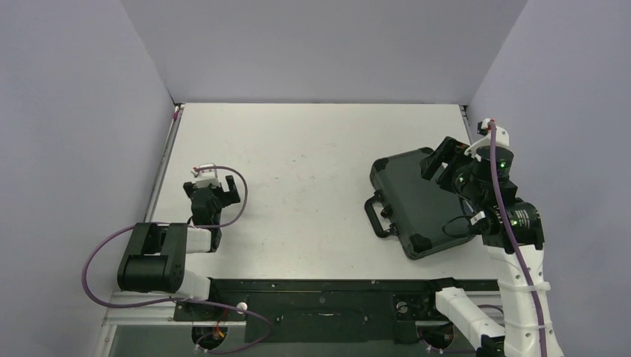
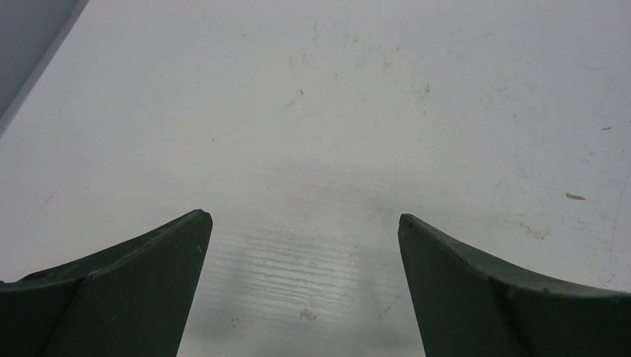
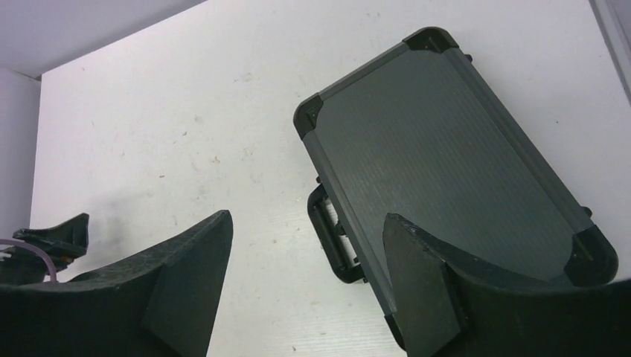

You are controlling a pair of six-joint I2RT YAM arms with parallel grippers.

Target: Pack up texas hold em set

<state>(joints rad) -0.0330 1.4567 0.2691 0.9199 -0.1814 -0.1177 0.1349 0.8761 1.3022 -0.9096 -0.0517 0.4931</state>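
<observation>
One black case [image 1: 417, 204] is all of the set that shows, and it lies shut and flat on the right side of the table [image 1: 298, 163]. No chips, cards or dice can be seen outside it. Its long axis runs roughly from far to near, with the near end skewed a little toward the right wall. The handle [image 1: 376, 216] sticks out from the long side that faces the middle of the table.

Of the two arms, the right is by far the nearer. The right pincer [image 1: 440, 160] hangs over the far end of the lid with its fingers spread and nothing between them. Its wrist camera looks down the ribbed lid toward the handle, which sits near the middle of that view.

The left pincer [image 1: 212, 195] is well apart from the case, across the table near the left wall. It is also spread wide and empty over bare table.

Judging from this, the packing looks finished or close to it. Any remaining move, such as latching or taking the handle, falls to the right arm, which would have to reach toward the middle of the table.

No brand, label or writing can be read on the case or anywhere else.
</observation>
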